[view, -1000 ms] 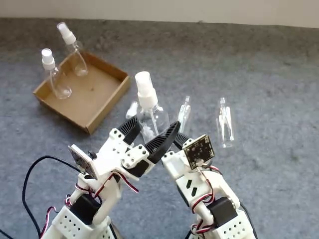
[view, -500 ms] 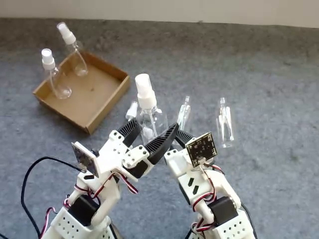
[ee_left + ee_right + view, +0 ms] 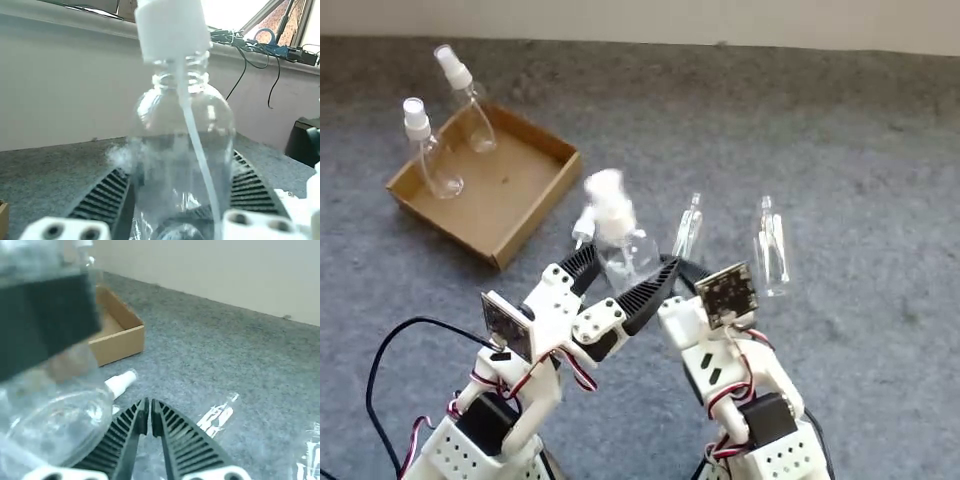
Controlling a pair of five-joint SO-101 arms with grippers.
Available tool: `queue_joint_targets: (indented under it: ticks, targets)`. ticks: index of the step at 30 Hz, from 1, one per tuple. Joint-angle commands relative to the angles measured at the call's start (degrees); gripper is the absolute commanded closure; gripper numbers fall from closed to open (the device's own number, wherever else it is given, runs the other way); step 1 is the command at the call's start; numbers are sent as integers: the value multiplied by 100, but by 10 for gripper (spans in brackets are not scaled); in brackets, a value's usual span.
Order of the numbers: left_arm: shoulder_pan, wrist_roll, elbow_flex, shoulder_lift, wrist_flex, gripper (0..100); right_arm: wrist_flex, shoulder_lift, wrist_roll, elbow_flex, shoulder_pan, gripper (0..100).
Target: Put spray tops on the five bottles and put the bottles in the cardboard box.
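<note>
My left gripper is shut on a clear bottle, held upright above the table. A white spray top sits on the bottle's neck, its tube hanging inside. My right gripper is shut with nothing in it, close beside the held bottle. The cardboard box lies at the far left with two capped bottles in it. Two capless bottles lie on the table. A loose spray top lies near the box.
The table is covered by a grey carpet, open at the back and to the right. A black cable loops at the front left beside the arm bases. A pale wall stands behind the table.
The held bottle has sunk and drawn back toward the arm bases, its spray top now blurred by motion. My left arm has shifted slightly nearer.
</note>
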Motion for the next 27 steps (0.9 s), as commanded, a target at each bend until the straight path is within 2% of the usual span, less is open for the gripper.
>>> queue_joint_targets:
  ticks: [1,20,27]
  targets:
    - [207,-79,101,-4,167,860,-541,-101,0,-163,505,993]
    - [145,-114,75,-4,378,860,-567,-92,0,31,681,993]
    - [-558,-88,66,-13,378,860,-567,-92,18,180,681,993]
